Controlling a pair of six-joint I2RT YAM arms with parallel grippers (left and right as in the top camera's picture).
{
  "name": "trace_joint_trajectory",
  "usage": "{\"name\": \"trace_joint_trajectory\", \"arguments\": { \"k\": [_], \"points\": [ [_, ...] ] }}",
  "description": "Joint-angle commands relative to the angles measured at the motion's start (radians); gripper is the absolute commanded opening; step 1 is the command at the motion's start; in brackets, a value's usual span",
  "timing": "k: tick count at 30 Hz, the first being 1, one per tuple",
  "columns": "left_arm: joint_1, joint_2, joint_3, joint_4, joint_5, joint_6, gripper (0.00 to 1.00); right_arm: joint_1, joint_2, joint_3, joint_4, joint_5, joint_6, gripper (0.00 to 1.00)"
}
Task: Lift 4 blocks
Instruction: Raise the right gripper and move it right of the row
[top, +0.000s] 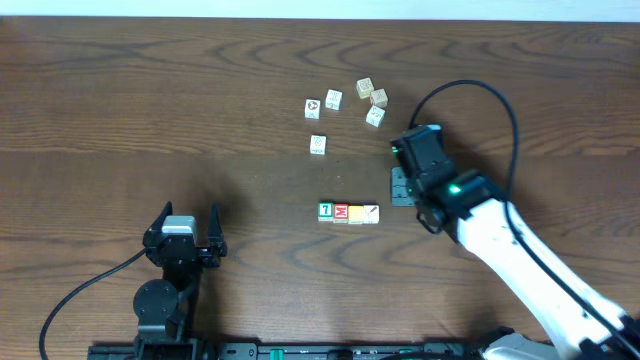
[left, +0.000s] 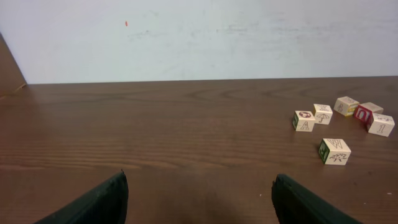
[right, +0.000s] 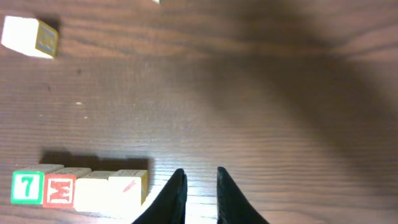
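While the four blocks lie in a tight row on the wooden table (top: 120, 120), touching side to side just below the middle of the overhead frame, the right gripper (top: 402, 187) stands just beside the row's right end. It is a little higher in the frame and clear of the blocks. From frame left the row runs green block (top: 325, 211), red block (top: 341, 212), yellow-orange block (top: 356, 213), then white block with a diagonal mark (top: 371, 213).

Seen from the right wrist, the row fills the lower left corner. The two dark fingers rise at bottom centre, parted only narrowly, with bare wood showing in the slit and nothing grasped. The white block with a diagonal mark is nearest, just left of the fingers without touching. This view also reads a white 7 on the green block and a white M on the red block, which the overhead view also shows.

The left gripper (top: 188, 215) sits in the lower left of the overhead frame, well apart from the row, its fingers spread wide and empty. Its wrist view shows none of the row, only six loose cubes (left: 334, 151) at the right of the frame. Overhead, they lie scattered at upper centre, above the row.
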Motion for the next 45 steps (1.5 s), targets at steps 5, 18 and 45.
{"name": "trace_joint_trajectory", "arguments": {
  "k": [5, 18, 45],
  "points": [
    [0.006, -0.005, -0.014, -0.023, -0.018, 0.045, 0.74, -0.049, -0.112, 0.014, -0.039, 0.021, -0.08, 0.19],
    [0.006, -0.002, 0.244, -0.214, 0.05, -0.039, 0.74, -0.062, -0.156, 0.014, -0.127, 0.017, -0.102, 0.12],
    [0.006, 0.267, 0.702, -0.679, 0.249, -0.132, 0.75, -0.099, -0.222, 0.014, -0.178, -0.156, -0.106, 0.01]
  ]
}}
